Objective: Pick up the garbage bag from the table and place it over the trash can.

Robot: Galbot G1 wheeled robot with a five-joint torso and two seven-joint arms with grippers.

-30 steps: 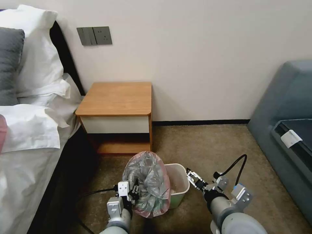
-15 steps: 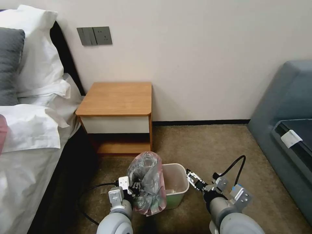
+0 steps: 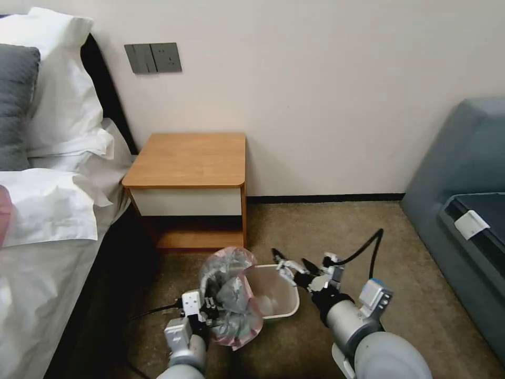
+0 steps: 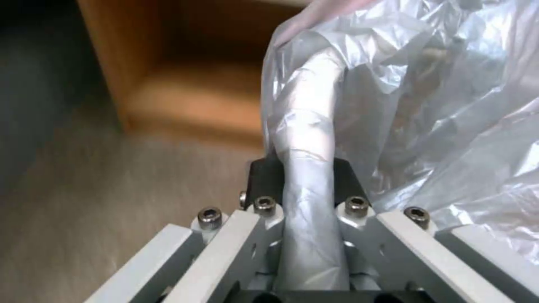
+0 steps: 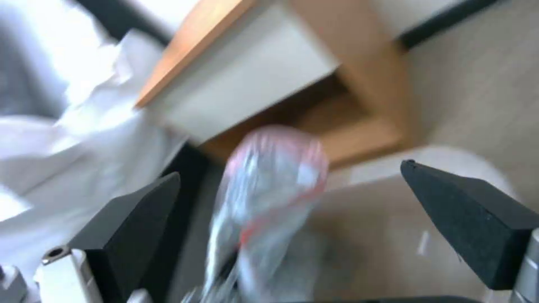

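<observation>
Now left gripper [image 4: 306, 189] clamps garbage bag [image 3: 230, 295]; right gripper [image 3: 292, 266] spread wide over trash can [image 3: 286, 308].

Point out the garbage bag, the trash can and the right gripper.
garbage bag [image 3: 231, 300], head view, crinkled grey middle.
trash can [image 3: 281, 313], head view, near right rim.
right gripper [image 3: 293, 266], head view, midway between its spread fingertips, above the can's right side.

A cream wall [image 3: 326, 95] carried grey switch plates [image 3: 153, 58]. Brown carpet [image 3: 326, 231] lay between a white-sheeted bed [image 3: 47, 221] and what looked like a blue-grey sofa [image 3: 463, 173].
</observation>
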